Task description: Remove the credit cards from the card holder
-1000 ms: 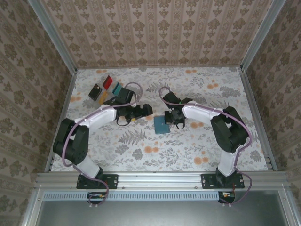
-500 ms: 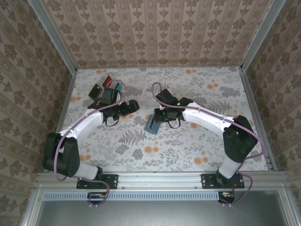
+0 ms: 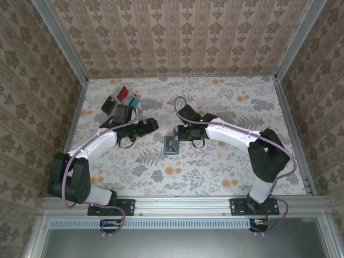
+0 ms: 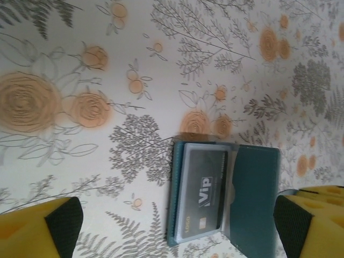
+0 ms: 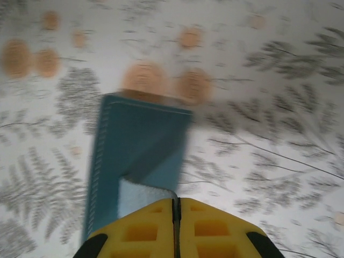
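The card holder (image 3: 171, 145) is seen near the middle of the table (image 3: 226, 161), shifted left of where it lay a second ago. It is pinched at one edge by the right gripper (image 5: 174, 207), whose yellow fingers are clenched on it. A grey card (image 4: 204, 199) lettered "VIP" is tucked in its opened pocket. Just to the left, the left gripper (image 3: 150, 125) has been drawn back leftward, jaws spread wide. Far left, a red card (image 3: 124, 93), a teal card (image 3: 134, 100) and a black card (image 3: 109, 102) are laid loose.
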Controlling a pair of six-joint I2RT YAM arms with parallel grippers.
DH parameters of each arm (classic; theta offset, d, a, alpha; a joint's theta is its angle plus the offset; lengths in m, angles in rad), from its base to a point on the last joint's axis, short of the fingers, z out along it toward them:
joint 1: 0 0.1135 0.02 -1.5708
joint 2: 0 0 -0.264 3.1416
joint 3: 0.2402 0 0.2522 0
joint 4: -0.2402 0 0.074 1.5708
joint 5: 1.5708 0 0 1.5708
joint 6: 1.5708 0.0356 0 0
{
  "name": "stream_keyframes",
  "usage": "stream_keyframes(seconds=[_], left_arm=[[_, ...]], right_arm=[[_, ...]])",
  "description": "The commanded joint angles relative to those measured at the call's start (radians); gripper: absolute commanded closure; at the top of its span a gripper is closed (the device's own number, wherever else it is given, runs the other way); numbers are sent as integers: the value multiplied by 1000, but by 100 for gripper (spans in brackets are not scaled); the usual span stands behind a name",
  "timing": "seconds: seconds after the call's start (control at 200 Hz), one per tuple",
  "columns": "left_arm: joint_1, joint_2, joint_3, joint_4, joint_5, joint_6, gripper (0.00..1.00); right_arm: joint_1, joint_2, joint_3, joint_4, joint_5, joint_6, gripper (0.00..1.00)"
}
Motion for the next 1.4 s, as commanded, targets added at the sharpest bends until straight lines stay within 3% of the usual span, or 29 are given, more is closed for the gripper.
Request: stream_keyframes(seconds=[0.0, 0.235, 0.405, 0.555, 0.855, 1.04, 1.395], left_arm=[[-24, 41, 5, 41, 107, -28, 10], [-151, 153, 97, 36, 101, -47, 23], [-251, 285, 177, 80, 114, -137, 44], [-313, 362, 252, 80, 109, -150, 56], [-356, 509, 400, 0, 128, -94, 75], [-355, 566, 413, -25, 100, -61, 84], [-365, 579, 443, -88, 83, 7, 91]], right_arm=[[-32, -56, -61, -11, 63, 33, 96], [-75, -76, -139, 29, 34, 21, 95], [-105, -48, -152, 20, -4, 53, 90], [-126, -61, -164, 35, -19, 55, 81], [-158, -160, -166, 24, -32, 37, 70], [-160, -205, -209, 66, -67, 39, 73], [-157, -170, -225, 137, -181, 67, 75]])
